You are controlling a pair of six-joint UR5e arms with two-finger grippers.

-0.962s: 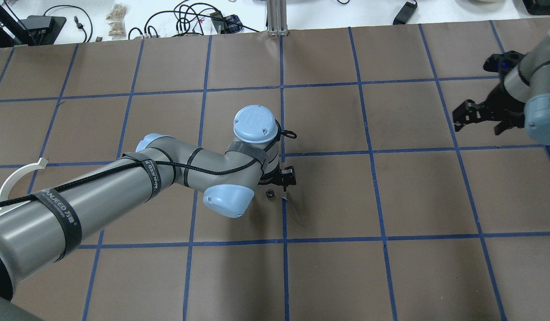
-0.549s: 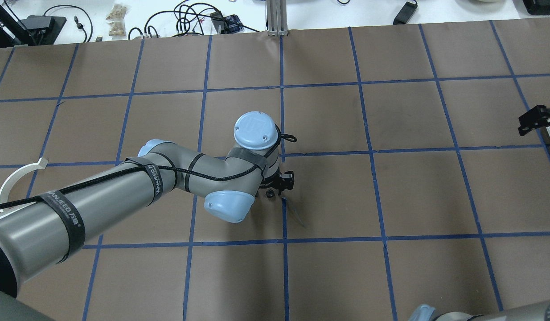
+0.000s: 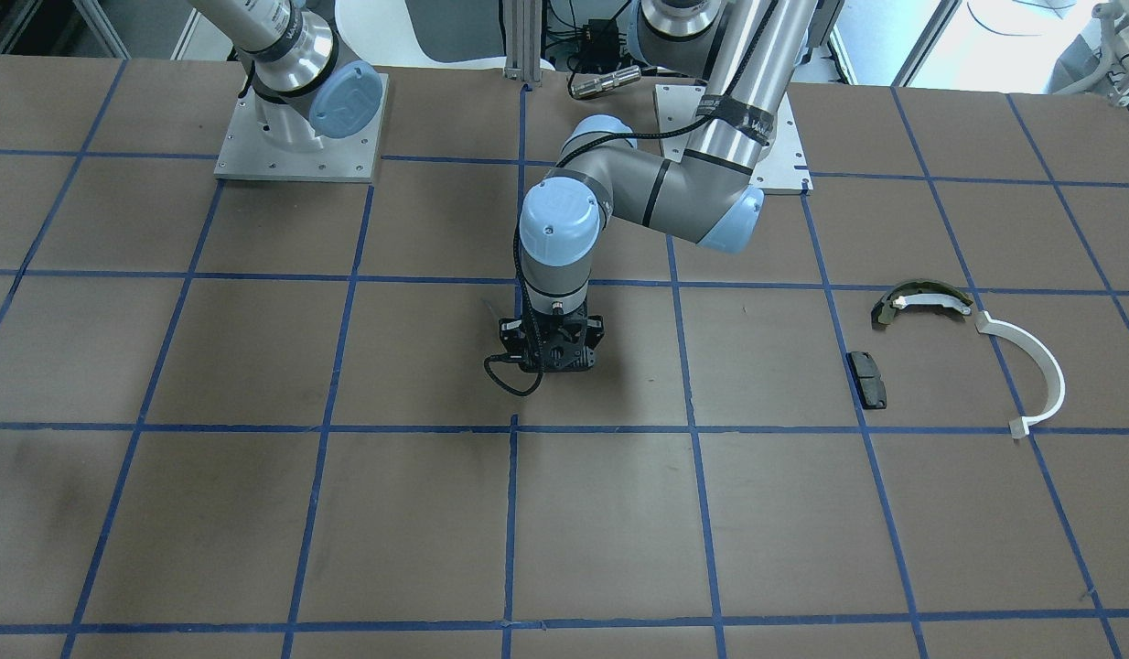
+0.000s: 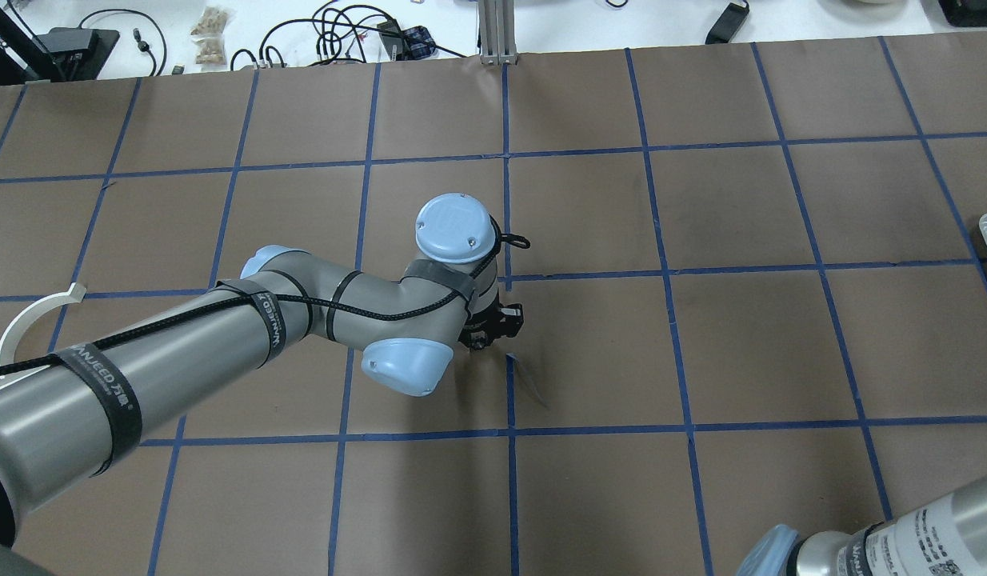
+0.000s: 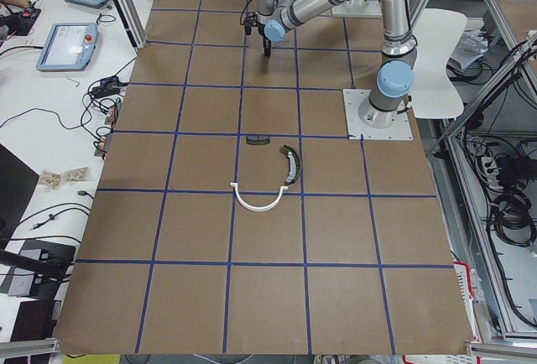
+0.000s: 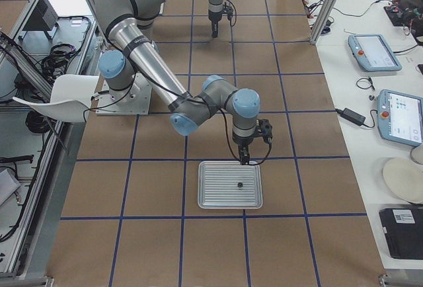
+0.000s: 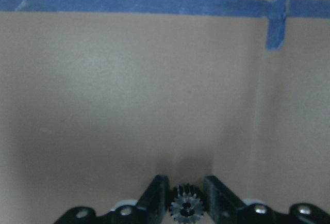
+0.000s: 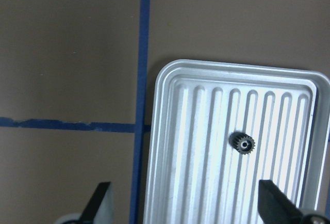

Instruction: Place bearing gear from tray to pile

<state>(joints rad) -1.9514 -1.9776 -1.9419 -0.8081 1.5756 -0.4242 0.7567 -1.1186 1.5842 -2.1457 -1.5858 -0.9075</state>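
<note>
In the left half of the table (image 4: pixel 701 352), well in from its left edge, lies the pile: one olive curved shoe (image 3: pixel 921 300), one white arc (image 3: pixel 1031 366) and one small black pad (image 3: pixel 867 378); three parts, close together, none stacked on another.

At the middle of the tabletop the left gripper (image 7: pixel 185 190) points straight down, low over the surface; its jaws stand narrow, pinching a small toothed gear (image 7: pixel 184 209) from both sides, teeth showing between the pads; whether the gear is lifted clear or rests on the table, I cannot tell. The spot looks chosen because both arms reach it, while the pile is on the left arm's side only; the gear is well apart from the pile, so the carry is not yet done.

Toward the right edge lies one ribbed metal tray (image 8: pixel 160 131); the right gripper (image 8: pixel 181 182) hangs above it with jaws wide and nothing in them, likely lined up for the second gear (image 8: pixel 242 143), which lies flat in a groove, alone.

So: two gears, one tray, three pile parts, two grippers.
</note>
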